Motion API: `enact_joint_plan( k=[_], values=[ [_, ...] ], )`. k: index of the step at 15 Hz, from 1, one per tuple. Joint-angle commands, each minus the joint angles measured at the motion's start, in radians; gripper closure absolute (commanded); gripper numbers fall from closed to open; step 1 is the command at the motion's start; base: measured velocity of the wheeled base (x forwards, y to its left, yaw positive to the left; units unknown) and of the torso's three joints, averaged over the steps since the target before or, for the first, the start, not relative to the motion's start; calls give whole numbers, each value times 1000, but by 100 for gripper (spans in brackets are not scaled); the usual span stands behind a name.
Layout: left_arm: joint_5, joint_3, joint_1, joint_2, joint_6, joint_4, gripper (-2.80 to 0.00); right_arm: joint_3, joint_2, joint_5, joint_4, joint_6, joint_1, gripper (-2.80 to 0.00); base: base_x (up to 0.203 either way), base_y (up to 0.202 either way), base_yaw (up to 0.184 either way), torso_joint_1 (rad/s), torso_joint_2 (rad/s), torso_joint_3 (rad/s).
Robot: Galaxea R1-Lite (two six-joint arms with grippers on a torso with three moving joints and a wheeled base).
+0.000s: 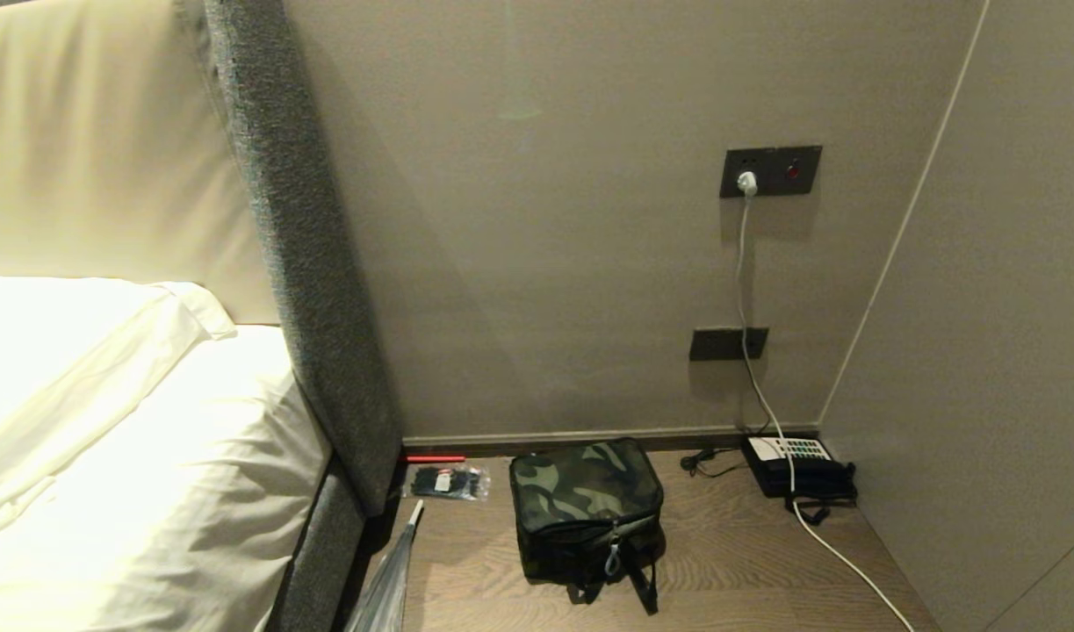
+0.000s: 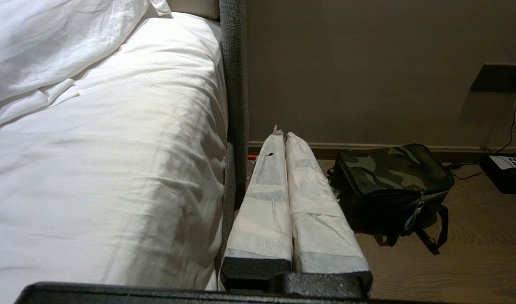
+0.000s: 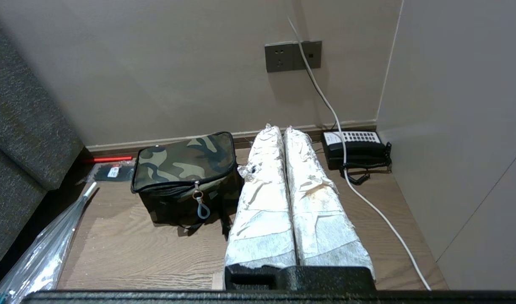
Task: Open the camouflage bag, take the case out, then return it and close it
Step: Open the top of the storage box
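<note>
Camouflage bag (image 1: 587,507) zipped on floor, both grippers clear of it.
Left gripper (image 2: 282,134) and right gripper (image 3: 279,128) closed, empty; telephone (image 1: 798,468), white cable (image 1: 839,553), tie packet (image 1: 446,482), umbrella (image 1: 387,579) around.

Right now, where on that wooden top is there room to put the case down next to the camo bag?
The widest bare wood lies between the camouflage bag and the white cable. A narrower strip runs between the bag and the umbrella. The back is crowded: the packet of ties on one side, the telephone in the corner.
</note>
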Motion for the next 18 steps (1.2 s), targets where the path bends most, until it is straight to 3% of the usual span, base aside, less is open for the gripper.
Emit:
enact_joint_plan(
  k=[1,18],
  values=[
    [0,1,-1,0,0,0,0,17,2,0,-1,0,0,0,0,0,0,0,0,0],
    [0,0,1,0,0,0,0,17,2,0,-1,1,0,0,0,0,0,0,0,0]
  ],
)
